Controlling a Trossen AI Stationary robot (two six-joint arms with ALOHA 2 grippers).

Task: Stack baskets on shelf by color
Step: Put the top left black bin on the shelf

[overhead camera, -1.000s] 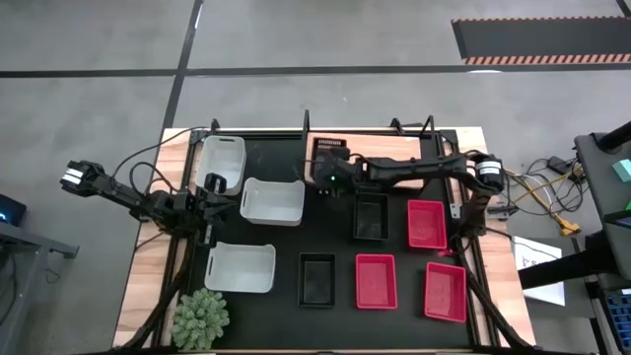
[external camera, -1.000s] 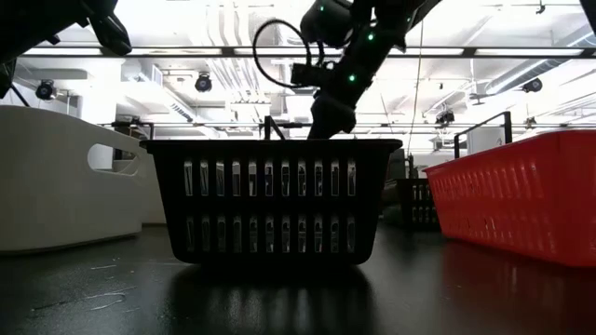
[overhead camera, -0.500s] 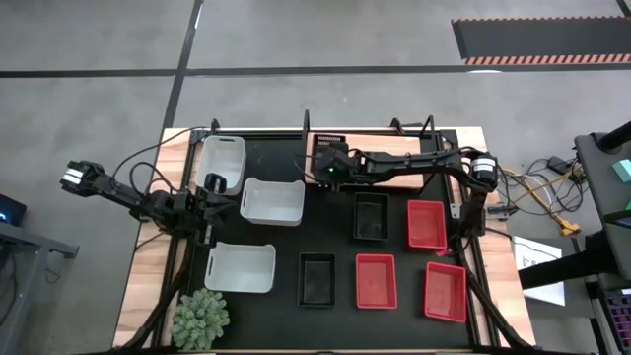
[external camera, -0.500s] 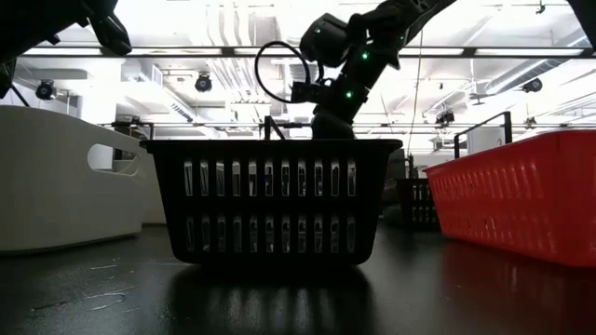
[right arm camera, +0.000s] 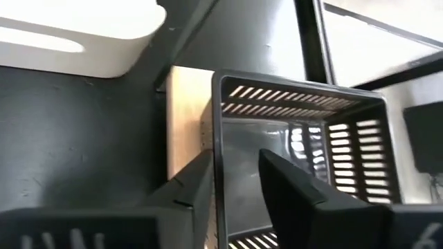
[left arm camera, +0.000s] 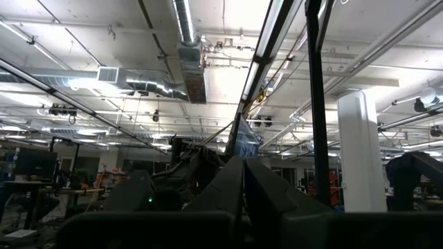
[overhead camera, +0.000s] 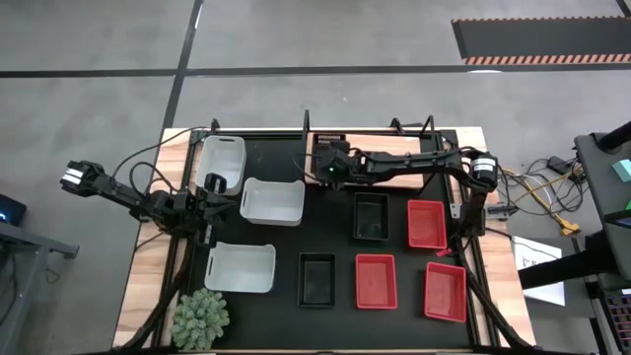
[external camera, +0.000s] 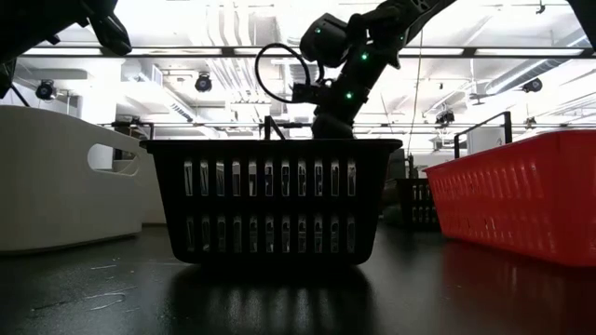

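Observation:
A black slotted basket (right arm camera: 297, 131) sits on the light-brown shelf (right arm camera: 183, 117) at the table's far middle. My right gripper (right arm camera: 239, 183) is open astride the basket's near wall, one finger inside and one outside; the high view shows it there (overhead camera: 333, 163). Two more black baskets (overhead camera: 372, 215), (overhead camera: 316, 278), three red ones (overhead camera: 426, 223), (overhead camera: 376, 279), (overhead camera: 445, 291) and three white ones (overhead camera: 222, 158), (overhead camera: 273, 200), (overhead camera: 240, 266) rest on the black mat. My left gripper (left arm camera: 242, 183) is shut on nothing, raised at the table's left (overhead camera: 215, 187). My right gripper has the black basket's near wall (right arm camera: 216, 159) between its open fingers, coming slanting down from the near side. The outer finger (right arm camera: 190, 187) lies close along the wall; whether it touches I cannot tell. The inner finger (right arm camera: 291, 183) stands apart. The basket rests on the shelf.
A spiky green plant (overhead camera: 200, 316) stands at the near left corner. Thin black rods (right arm camera: 308, 34) frame the shelf. In the low view a black basket (external camera: 270, 200) fills the front, with a red one (external camera: 521, 200) at the right and a white one (external camera: 56, 186) at the left.
My right gripper has shifted a little toward the table's far edge over the shelf and sunk slightly, then kept still for the last half second. My left arm has not moved.

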